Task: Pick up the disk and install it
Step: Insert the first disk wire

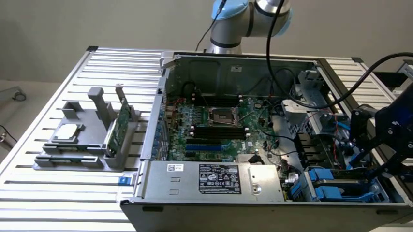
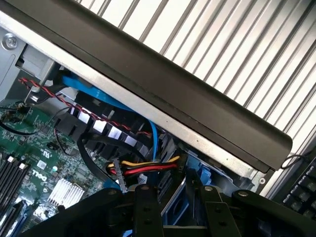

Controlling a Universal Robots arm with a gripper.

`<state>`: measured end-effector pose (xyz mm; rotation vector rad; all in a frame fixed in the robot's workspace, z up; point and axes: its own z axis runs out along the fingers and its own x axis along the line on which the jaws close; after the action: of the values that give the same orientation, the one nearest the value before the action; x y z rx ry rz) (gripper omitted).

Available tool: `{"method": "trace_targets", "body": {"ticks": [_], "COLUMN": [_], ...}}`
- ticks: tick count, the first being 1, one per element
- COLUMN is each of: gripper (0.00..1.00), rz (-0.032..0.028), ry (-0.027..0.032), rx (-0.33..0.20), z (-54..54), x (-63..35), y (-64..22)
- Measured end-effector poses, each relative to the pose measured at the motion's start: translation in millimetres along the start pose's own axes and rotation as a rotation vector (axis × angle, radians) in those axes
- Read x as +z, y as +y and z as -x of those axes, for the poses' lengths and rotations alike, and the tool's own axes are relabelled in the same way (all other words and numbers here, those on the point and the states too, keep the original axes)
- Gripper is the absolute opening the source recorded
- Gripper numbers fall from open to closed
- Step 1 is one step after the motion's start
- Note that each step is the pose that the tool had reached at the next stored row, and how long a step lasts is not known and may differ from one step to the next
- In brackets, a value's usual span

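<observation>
Black against the blue drive bays (image 1: 330,187), the tool (image 2: 177,197) is positioned inside the open computer case (image 1: 245,212); whether anything is gripped cannot be told.

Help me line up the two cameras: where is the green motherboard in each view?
Exterior view: the motherboard lies mid-picture, on the floor of the open computer case.
Wrist view: the motherboard lies inside the case, next to the finned silver heatsink.
Shared landmark: the black memory slots on the board.
</observation>
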<state>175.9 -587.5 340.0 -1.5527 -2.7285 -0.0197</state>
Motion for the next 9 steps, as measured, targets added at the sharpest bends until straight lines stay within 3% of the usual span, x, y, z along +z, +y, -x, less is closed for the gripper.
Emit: {"method": "trace_targets", "body": {"ticks": [9], "gripper": [0.35], "rz": [0.0003], "ry": [-0.0003], "rx": [0.032], "z": [-0.3], "x": [0.6], "y": [0.7]}}
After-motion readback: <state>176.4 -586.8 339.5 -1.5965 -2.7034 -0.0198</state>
